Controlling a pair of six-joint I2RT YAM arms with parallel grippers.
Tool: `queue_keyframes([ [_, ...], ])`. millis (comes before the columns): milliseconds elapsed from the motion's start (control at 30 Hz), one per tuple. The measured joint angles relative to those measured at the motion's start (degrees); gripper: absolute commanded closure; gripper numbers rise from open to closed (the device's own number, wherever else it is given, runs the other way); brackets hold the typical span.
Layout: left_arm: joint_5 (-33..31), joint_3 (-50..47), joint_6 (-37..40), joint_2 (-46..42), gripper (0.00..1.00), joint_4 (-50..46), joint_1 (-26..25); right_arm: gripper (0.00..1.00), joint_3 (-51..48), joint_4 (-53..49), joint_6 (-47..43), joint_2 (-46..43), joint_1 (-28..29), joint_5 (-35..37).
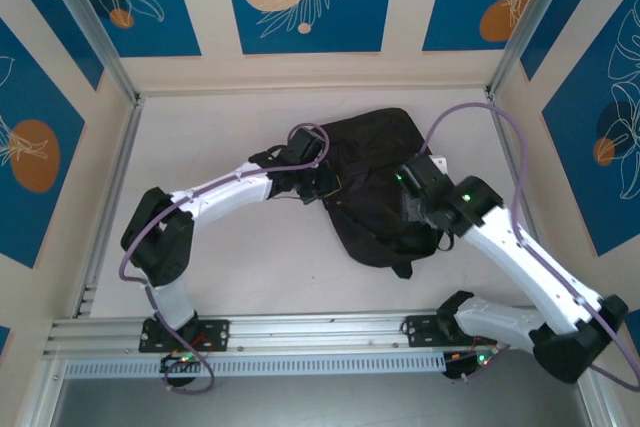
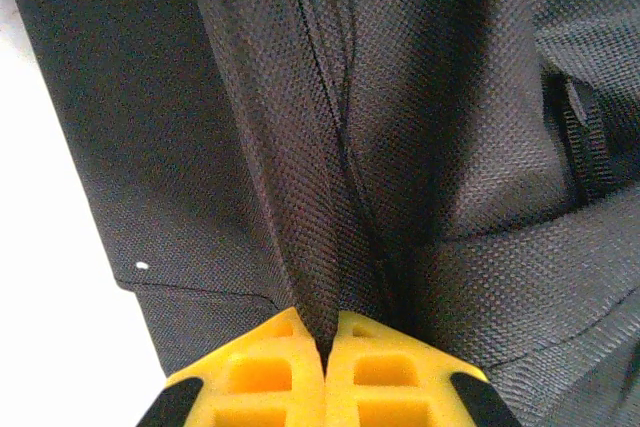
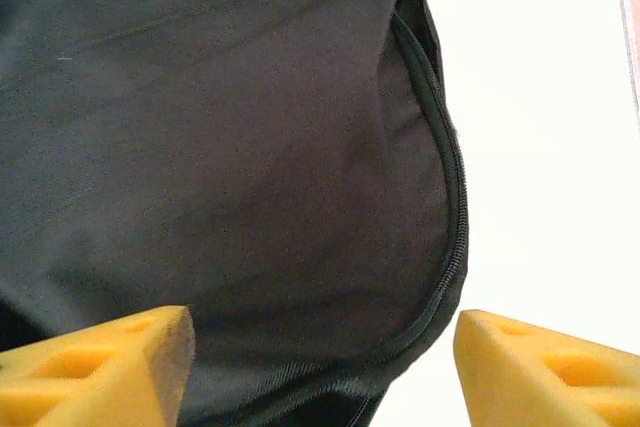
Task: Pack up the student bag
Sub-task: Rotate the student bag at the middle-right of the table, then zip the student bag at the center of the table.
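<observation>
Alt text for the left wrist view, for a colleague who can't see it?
The left gripper is shut on a raised fold of the black student bag, pinched between its yellow tips. White table lies left, a webbing strap right.

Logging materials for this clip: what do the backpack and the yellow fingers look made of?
Backpack: matte black woven fabric, probably nylon or polyester; coarse weave and stitched seams show. Fingers: matte yellow, probably moulded plastic or foam; hollow square cells show.

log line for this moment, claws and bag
left claw: shut on student bag fold | right claw: open, by zipper | bag: on table
</observation>
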Motion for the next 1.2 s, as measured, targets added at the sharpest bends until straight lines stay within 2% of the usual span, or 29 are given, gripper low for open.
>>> queue_keyframes([
  [67,0.0,1.1,-0.2,0.0,1.0,-1.1,0.0,0.36,0.0,0.5,-1.4,-3.3,0.8,-1.8],
  [133,0.3,2.4,-0.2,0.0,1.0,-2.2,0.0,0.43,0.1,1.5,-4.2,-5.6,1.0,-7.4],
  [267,1.8,3.3,-0.6,0.3,1.0,-2.8,0.0,0.72,0.2,5.8,-8.3,-5.7,0.5,-27.6],
  [300,2.2,3.6,-0.6,0.6,1.0,-3.1,0.0,0.8,0.2,7.4,-8.4,-4.4,-0.4,-33.5],
  [367,3.0,3.9,-0.6,1.2,1.0,-3.5,0.0,0.9,-0.6,11.0,-7.3,-1.2,-3.4,-42.6],
  [500,4.3,4.0,-0.5,2.0,1.0,-3.5,0.1,0.93,-4.7,19.6,-2.8,6.6,-10.0,-55.2],
  [633,5.9,5.0,-0.3,2.8,1.0,-3.9,0.2,0.93,-7.2,23.8,-0.3,11.1,-12.6,-59.7],
  [733,6.6,5.3,0.0,3.1,1.0,-3.9,0.2,0.89,-8.0,25.9,0.4,12.8,-12.8,-60.8],
  [967,7.7,5.3,0.1,3.1,1.0,-4.0,0.5,0.77,-11.3,28.9,0.9,13.7,-13.8,-59.5],
  [1100,8.1,5.3,0.1,3.1,1.0,-3.9,0.6,0.63,-11.4,29.9,0.6,14.4,-13.9,-58.5],
  [1200,8.5,5.3,0.1,3.2,1.0,-3.9,0.7,0.59,-11.4,30.4,0.2,15.6,-13.9,-58.6],
])
